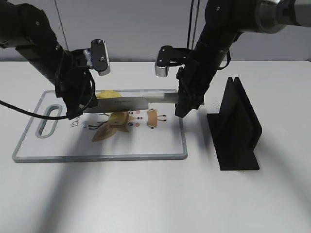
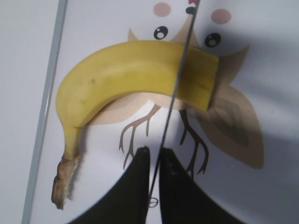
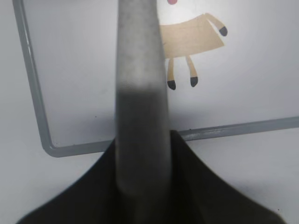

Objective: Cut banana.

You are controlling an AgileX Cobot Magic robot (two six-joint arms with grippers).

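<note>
Knife stand [image 1: 236,127]: black, slotted, upright on the white tabletop [image 1: 146,194], nearest the exterior camera, just right of the board and apart from it.

Cutting board [image 1: 146,145]: white with a grey rim and a handle slot at its left end; printed with cartoon animals; lies flat on the tabletop.

Banana [image 2: 135,74]: yellow, unpeeled, curved, lying on the board's far left part; stem end points toward the board's edge, the other end is a flat cut face. In the exterior view yellow parts show both behind the blade and in front of it.

Knife [image 1: 131,103]: held level across the board, handle on the right, blade reaching left over the banana. Left wrist view shows the thin edge crossing the banana near its cut end; whether it touches the peel cannot be told.

Right fingers [image 1: 187,104]: closed around the knife's handle, over the board's right edge; right wrist view shows the dark fingers either side of the blurred handle.

Left fingers [image 2: 154,161]: almost together, with the knife's tip end in the narrow gap between them; whether they press on it cannot be told. They sit just beside the banana's inner curve, not touching it.
</note>
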